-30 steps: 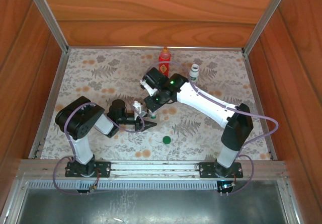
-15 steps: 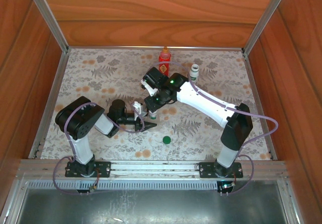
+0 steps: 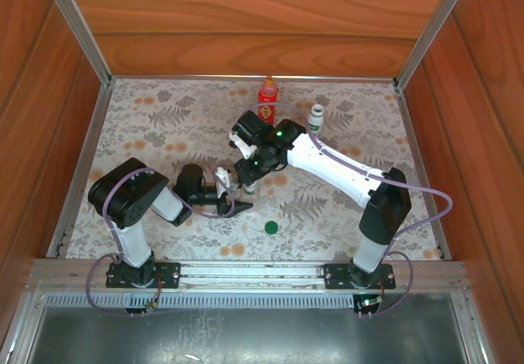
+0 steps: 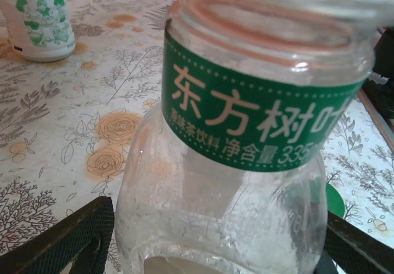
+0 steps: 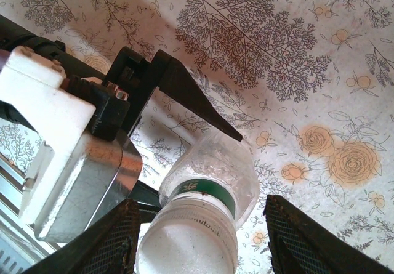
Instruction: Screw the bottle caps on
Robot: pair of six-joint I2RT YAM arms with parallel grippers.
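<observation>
The short clear bottle (image 3: 248, 189) with a green label stands mid-table, close up in the left wrist view (image 4: 234, 200). A whitish cap (image 5: 191, 243) sits on its neck. My left gripper (image 3: 239, 198) reaches in from the left; it is open, with its fingers (image 4: 68, 237) on either side of the bottle's lower body, just off it. My right gripper (image 5: 203, 243) hangs over the cap, open, with a gap at its right finger (image 5: 308, 243). At the back stand the red bottle (image 3: 267, 98) and the white bottle (image 3: 316, 119).
A loose green cap (image 3: 271, 227) lies on the flowered cloth, just right of the clear bottle toward the front. The white bottle (image 4: 37, 18) also appears far off in the left wrist view. Wooden walls close in the table on three sides.
My left gripper's jaws have spread apart, letting go of the clear bottle, and the arm has eased slightly left. The right arm and the bottle have stayed put.
</observation>
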